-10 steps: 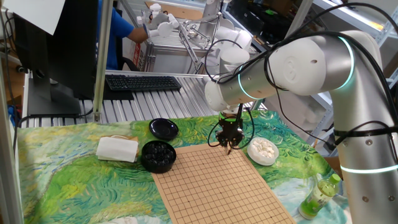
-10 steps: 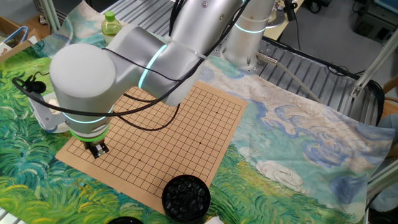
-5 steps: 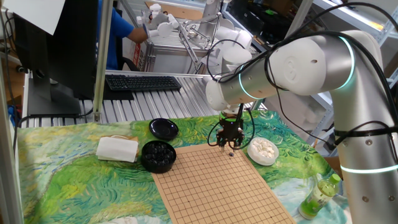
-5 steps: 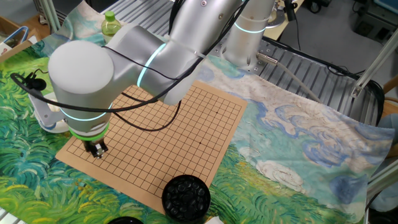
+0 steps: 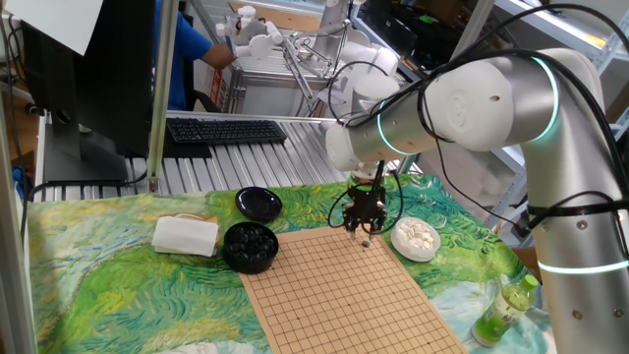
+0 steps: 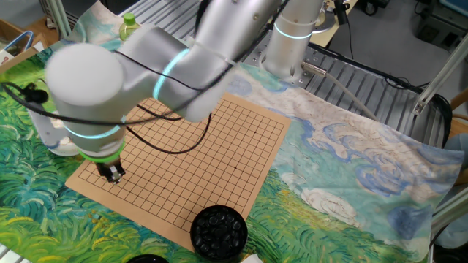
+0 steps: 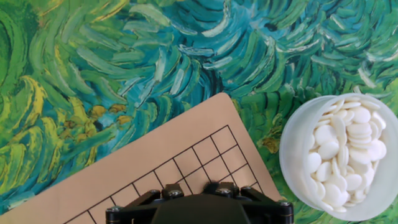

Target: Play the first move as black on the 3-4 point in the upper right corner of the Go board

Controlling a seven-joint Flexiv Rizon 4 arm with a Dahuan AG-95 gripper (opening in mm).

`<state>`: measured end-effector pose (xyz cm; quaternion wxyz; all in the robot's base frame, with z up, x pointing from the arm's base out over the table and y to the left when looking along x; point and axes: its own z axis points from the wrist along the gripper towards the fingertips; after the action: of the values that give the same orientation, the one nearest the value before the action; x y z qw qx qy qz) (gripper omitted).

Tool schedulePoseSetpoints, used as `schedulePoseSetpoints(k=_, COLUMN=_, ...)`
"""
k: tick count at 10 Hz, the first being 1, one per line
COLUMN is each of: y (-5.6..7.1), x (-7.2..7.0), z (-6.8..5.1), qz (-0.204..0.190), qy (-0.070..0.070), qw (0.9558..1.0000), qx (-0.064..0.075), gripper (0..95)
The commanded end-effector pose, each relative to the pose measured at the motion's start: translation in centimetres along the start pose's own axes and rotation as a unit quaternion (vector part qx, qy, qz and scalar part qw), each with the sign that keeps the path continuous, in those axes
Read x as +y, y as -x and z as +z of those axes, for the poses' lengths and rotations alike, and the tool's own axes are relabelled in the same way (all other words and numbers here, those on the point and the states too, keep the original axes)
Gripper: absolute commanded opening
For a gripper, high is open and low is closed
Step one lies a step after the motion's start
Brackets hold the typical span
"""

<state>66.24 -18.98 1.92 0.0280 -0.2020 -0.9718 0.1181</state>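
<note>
One fixed view: my black two-finger end effector point(image 5: 365, 231) points down over the tan gridded wooden Go board's point(image 5: 339, 295) far right corner, near the white bowl of white stones point(image 5: 415, 238).
The other fixed view: end effector point(image 6: 112, 174) low over that corner; fingers' spread unclear, cannot tell.
Hand view: board corner point(image 7: 180, 163), white bowl point(image 7: 339, 155) beside; tiny glossy black stone not visible.

One Go board point(image 5: 339, 290); two black bowls point(image 5: 250, 246) (one holding black stones); one white bowl point(image 5: 415, 239); one bottle point(image 5: 503, 308); one folded cloth point(image 5: 185, 235).
</note>
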Motion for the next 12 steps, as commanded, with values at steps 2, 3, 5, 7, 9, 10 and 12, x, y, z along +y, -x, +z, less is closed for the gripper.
schedulePoseSetpoints(k=2, y=0.8, x=-0.9, z=-1.4, qz=0.010, qy=0.069, qw=0.9968, qx=0.040, gripper=0.0)
schedulePoseSetpoints(k=3, y=1.0, x=-1.4, z=-2.0, qz=0.008, qy=0.081, qw=0.9956, qx=0.045, gripper=0.0)
schedulePoseSetpoints(k=5, y=1.0, x=-1.9, z=-2.5, qz=0.004, qy=0.082, qw=0.9956, qx=0.044, gripper=0.0)
schedulePoseSetpoints(k=7, y=0.9, x=-2.4, z=-2.7, qz=0.001, qy=0.082, qw=0.9957, qx=0.043, gripper=0.0)
schedulePoseSetpoints(k=9, y=0.8, x=-2.6, z=-2.9, qz=-0.001, qy=0.081, qw=0.9958, qx=0.043, gripper=0.0)
schedulePoseSetpoints(k=10, y=0.8, x=-2.6, z=-2.9, qz=-0.003, qy=0.081, qw=0.9958, qx=0.043, gripper=0.0)
schedulePoseSetpoints(k=12, y=0.8, x=-2.7, z=-2.9, qz=-0.008, qy=0.082, qw=0.9957, qx=0.043, gripper=0.0)
